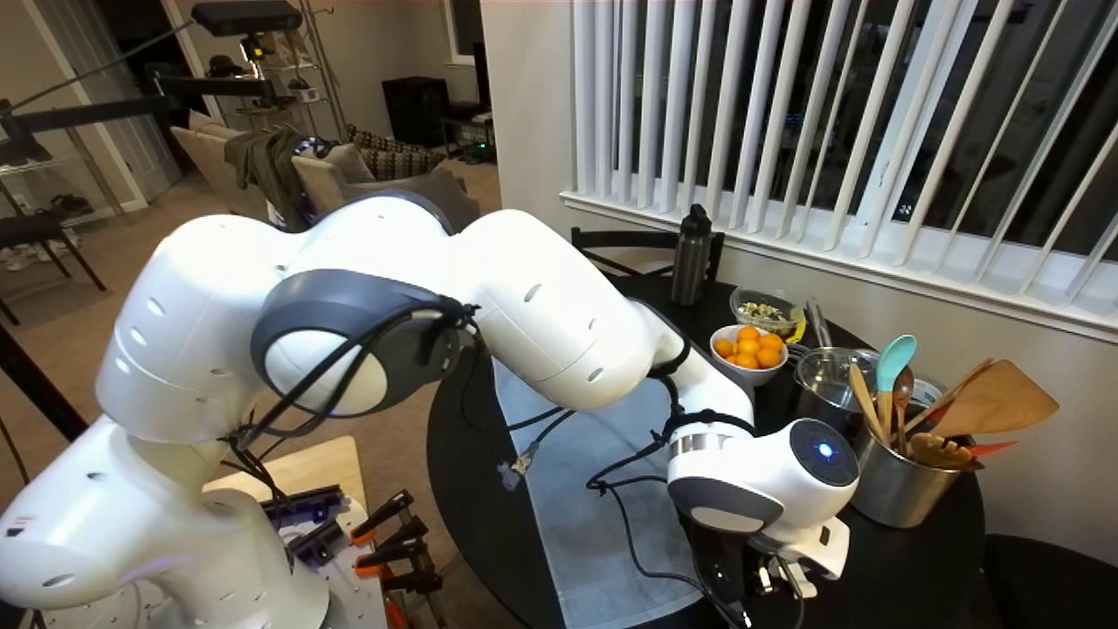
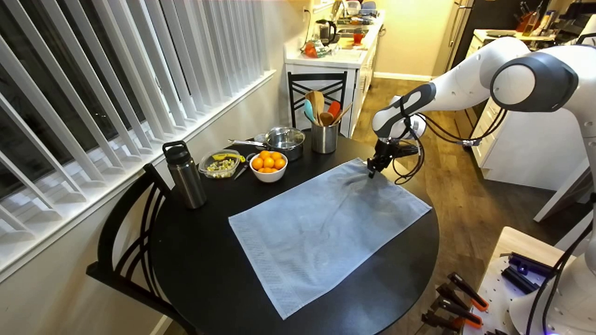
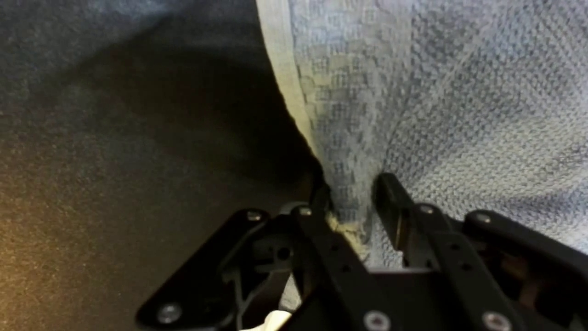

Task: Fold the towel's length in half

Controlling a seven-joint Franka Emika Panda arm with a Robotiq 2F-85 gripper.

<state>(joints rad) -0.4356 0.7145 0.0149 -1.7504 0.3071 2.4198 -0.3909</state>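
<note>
On a round black table near white vertical blinds, the blue-grey towel lies unfolded; a kitchen counter stands beyond. The gripper stands at one short towel edge, its fingers partly apart, with gathered cloth in the gap.

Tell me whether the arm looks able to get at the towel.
Likely yes: in the wrist view the jaws flank an edge of the towel, and nothing visible lies on the cloth there.

Towel border between the claw's fingers
</note>
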